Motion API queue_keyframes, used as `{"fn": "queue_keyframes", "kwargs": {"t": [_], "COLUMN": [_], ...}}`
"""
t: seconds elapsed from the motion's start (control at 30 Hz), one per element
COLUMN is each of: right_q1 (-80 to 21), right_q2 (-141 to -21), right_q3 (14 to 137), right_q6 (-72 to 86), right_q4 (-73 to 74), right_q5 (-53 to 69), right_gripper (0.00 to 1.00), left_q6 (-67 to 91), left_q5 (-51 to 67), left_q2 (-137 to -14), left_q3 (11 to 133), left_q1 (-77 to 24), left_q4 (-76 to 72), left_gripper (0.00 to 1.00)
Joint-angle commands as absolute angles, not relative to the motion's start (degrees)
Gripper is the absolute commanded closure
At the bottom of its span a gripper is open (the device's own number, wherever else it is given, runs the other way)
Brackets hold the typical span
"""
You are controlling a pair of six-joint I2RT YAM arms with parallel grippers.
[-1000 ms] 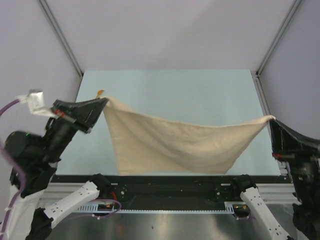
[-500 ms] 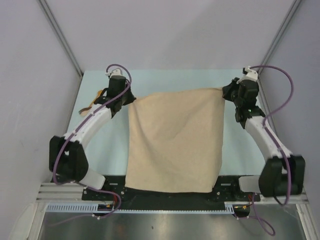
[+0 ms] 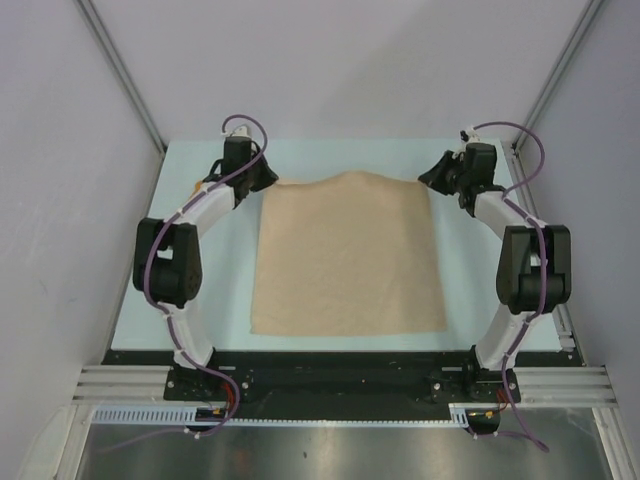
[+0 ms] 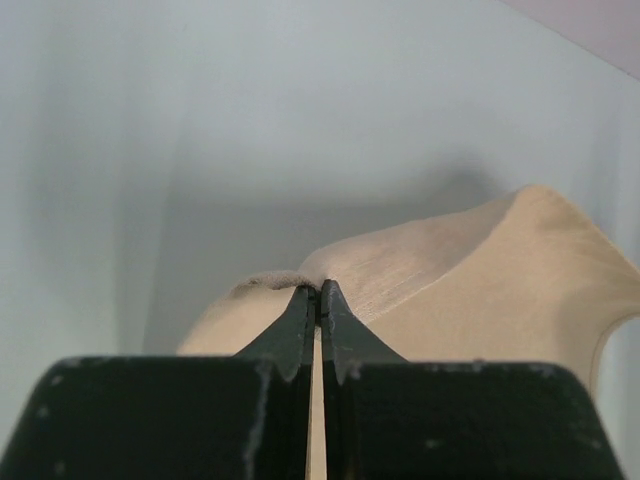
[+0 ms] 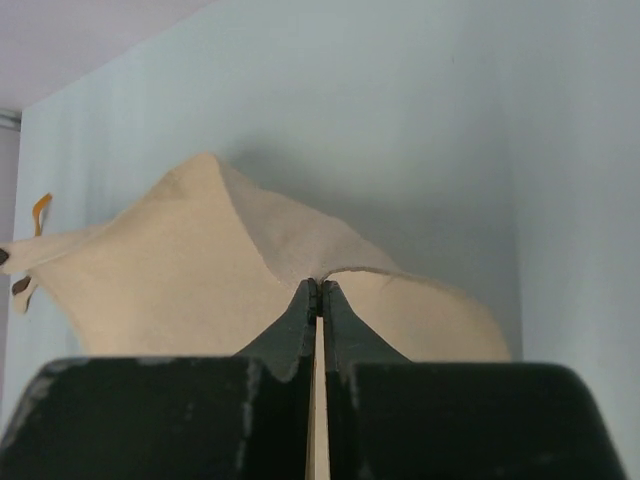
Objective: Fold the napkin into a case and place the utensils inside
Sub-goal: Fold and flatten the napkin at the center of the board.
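Observation:
The beige napkin (image 3: 345, 255) lies spread nearly flat across the middle of the table, with its far edge humped up a little. My left gripper (image 3: 268, 180) is shut on the far left corner (image 4: 318, 290) of the cloth (image 4: 500, 270). My right gripper (image 3: 428, 180) is shut on the far right corner (image 5: 320, 285), and the cloth (image 5: 170, 260) rises in a ridge behind it. Beyond the napkin's left end, in the right wrist view, an orange-tan utensil (image 5: 40, 212) and a dark brown one (image 5: 20, 285) peek out. No folded case shows.
The pale blue table top (image 3: 480, 300) ends at a black rail along the near edge (image 3: 330, 360). Grey walls and metal frame posts (image 3: 125, 80) close in the left, right and back. Both arms reach far forward along the napkin's two sides.
Both arms have stretched out toward the back of the table, holding the corners throughout. The napkin went from hanging stretched above the near edge to lying laid out on the table.

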State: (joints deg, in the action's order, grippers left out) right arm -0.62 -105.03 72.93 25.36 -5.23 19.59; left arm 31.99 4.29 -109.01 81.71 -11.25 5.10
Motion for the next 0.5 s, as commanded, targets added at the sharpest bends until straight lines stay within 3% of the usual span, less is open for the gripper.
{"fn": "queue_keyframes", "kwargs": {"t": [0.0, 0.07, 0.23, 0.47], "right_q1": [1.67, 1.58, 2.72, 2.9], "right_q2": [-91.35, -83.64, -70.69, -54.86], "right_q3": [63.77, 58.91, 42.76, 32.89], "right_q6": [27.94, 30.65, 36.11, 39.02], "right_q4": [8.32, 12.98, 21.0, 30.92], "right_q5": [21.72, 14.64, 10.98, 6.97], "right_gripper": [1.0, 1.0, 1.0, 1.0], "left_q6": [35.49, 37.61, 40.95, 38.06], "left_q5": [3.09, 1.85, 2.63, 6.59], "left_q2": [-99.51, -94.15, -84.13, -71.11], "left_q3": [76.39, 69.9, 56.62, 42.81], "left_q1": [-10.46, -11.33, -12.83, -13.71], "left_q4": [18.06, 23.18, 26.01, 29.25], "left_gripper": [1.0, 1.0, 1.0, 1.0]}}
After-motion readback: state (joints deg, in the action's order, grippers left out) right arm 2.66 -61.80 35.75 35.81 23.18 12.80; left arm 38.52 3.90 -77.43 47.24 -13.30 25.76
